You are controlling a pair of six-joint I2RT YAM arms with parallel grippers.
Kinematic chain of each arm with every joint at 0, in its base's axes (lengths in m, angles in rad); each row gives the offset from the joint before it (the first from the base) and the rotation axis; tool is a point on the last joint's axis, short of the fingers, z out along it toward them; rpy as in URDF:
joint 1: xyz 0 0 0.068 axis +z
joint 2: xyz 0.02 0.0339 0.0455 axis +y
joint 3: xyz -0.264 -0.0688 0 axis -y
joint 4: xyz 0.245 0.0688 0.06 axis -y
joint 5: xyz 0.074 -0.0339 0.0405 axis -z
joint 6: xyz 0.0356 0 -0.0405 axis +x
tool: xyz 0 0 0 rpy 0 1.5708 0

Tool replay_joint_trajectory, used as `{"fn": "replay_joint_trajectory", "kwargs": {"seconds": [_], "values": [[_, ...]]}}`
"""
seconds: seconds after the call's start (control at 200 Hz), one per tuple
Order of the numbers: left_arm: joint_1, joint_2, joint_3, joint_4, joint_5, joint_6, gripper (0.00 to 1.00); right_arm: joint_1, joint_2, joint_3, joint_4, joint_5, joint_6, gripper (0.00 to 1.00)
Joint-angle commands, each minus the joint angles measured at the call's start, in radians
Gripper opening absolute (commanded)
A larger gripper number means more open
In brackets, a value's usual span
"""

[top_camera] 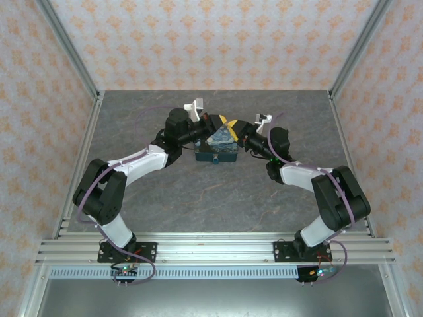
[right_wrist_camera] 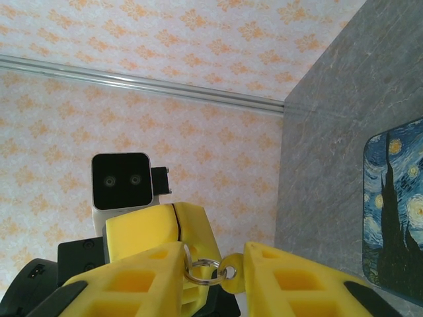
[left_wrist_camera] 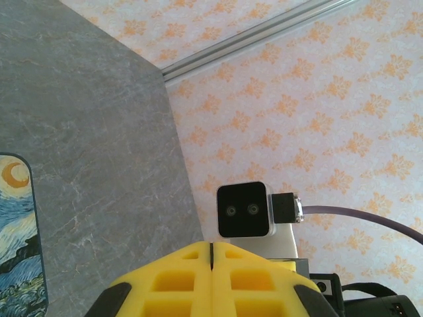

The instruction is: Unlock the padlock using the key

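**Left gripper** [left_wrist_camera: 211, 249]: closed, the left fingers [left_wrist_camera: 165, 284] pressed together along one seam; whether anything is pinched between them cannot be told.

**Right gripper** [right_wrist_camera: 215, 254]: the right fingers [right_wrist_camera: 139, 281] are held apart and face the left gripper tip to tip.

**Key:** a metal key ring [right_wrist_camera: 200, 271], with a small yellow holed tab [right_wrist_camera: 230, 270] hung on it, is seen in the gap between the right fingers, just in front of the left fingertips. The key's blade cannot be made out.

**Setting:** both grippers are held above the box [top_camera: 221, 150], which is set on the table [top_camera: 218, 198].
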Motion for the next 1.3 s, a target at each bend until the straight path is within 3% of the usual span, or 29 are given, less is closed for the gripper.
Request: {"fn": "replay_joint_trajectory", "kwargs": {"seconds": [0.0, 0.47, 0.926, 1.026, 1.186, 1.296], "values": [[0.003, 0.012, -0.006, 0.045, -0.005, -0.002, 0.0, 0.006, 0.015, 0.014, 0.056, 0.007, 0.003, 0.29], [-0.007, 0.035, -0.005, 0.039, 0.003, 0.001, 0.0, 0.007, 0.029, 0.035, 0.083, 0.001, 0.016, 0.29], [-0.021, 0.052, 0.015, 0.027, 0.013, 0.004, 0.0, 0.007, 0.037, 0.038, 0.086, -0.02, 0.017, 0.1], [-0.023, 0.054, 0.016, 0.022, 0.017, 0.004, 0.0, 0.006, 0.036, 0.041, 0.08, -0.027, 0.013, 0.0], [-0.025, 0.05, 0.029, -0.024, -0.006, -0.017, 0.0, 0.006, 0.02, 0.026, 0.047, -0.012, -0.012, 0.0], [-0.02, 0.03, 0.032, -0.081, -0.059, -0.074, 0.29, 0.007, -0.031, 0.008, -0.065, 0.012, -0.098, 0.0]]}}
